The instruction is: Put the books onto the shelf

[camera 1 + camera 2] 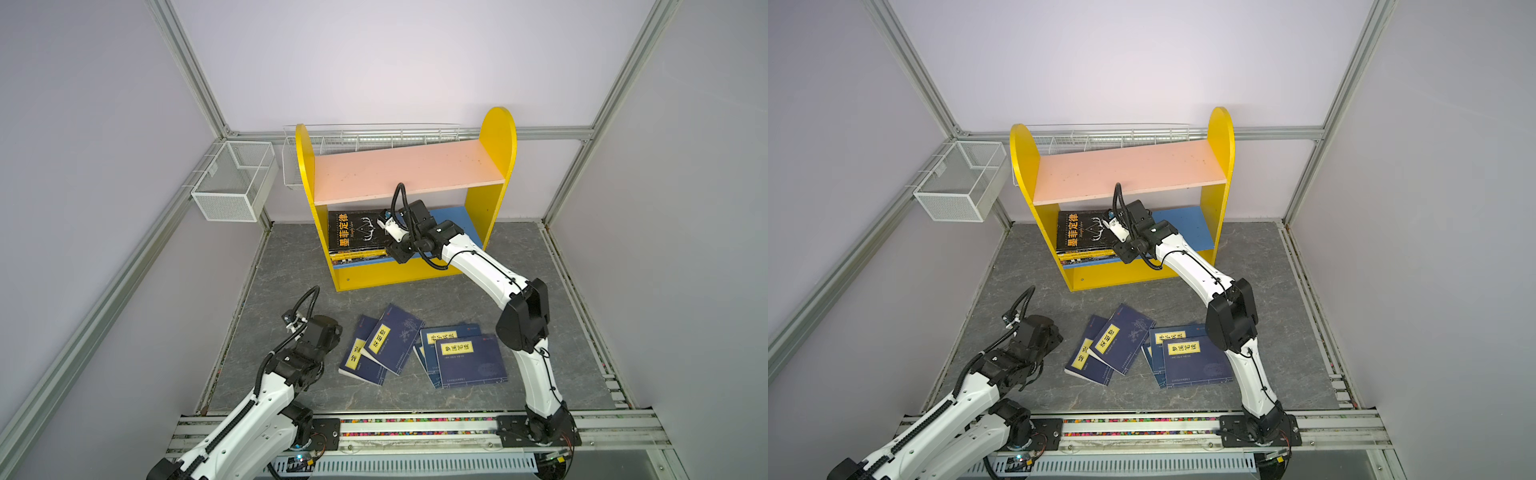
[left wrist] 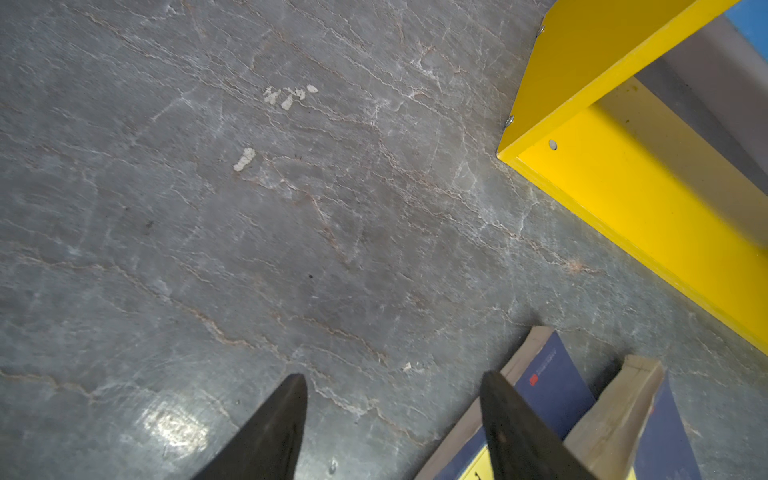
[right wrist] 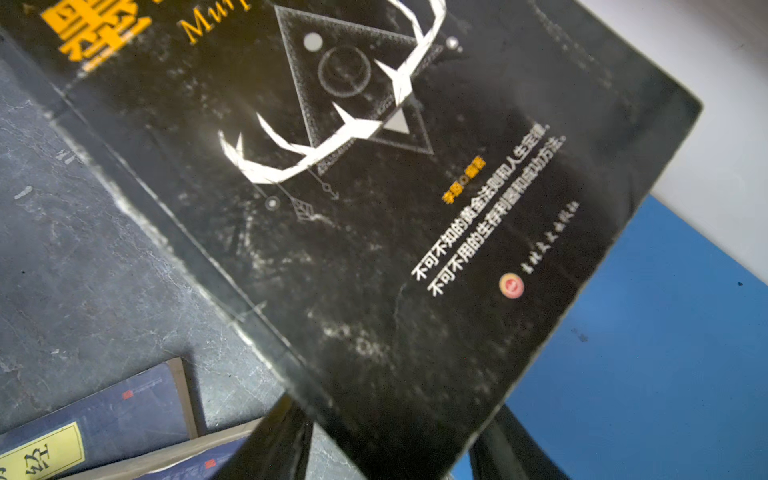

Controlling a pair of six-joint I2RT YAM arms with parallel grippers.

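Observation:
The shelf (image 1: 496,137) stands at the back, with a pink upper board and a blue lower board (image 1: 453,224). A stack of books lies flat on the lower board's left half, topped by a black book (image 1: 353,230) with orange characters. My right gripper (image 1: 386,237) reaches in at that stack's right edge. In the right wrist view its jaws stand apart, and the black book's (image 3: 374,208) corner lies over them. Several navy books (image 1: 380,345) (image 1: 461,357) lie on the table in front. My left gripper (image 2: 395,376) hangs open and empty over the table beside the leftmost navy book (image 2: 548,386).
A white wire mesh basket (image 1: 232,183) hangs on the left frame. A long wire basket (image 1: 374,135) runs behind the shelf. The grey stone-patterned table (image 1: 291,257) is edged by aluminium rails. The shelf's yellow base (image 2: 644,208) stands close ahead of the left gripper.

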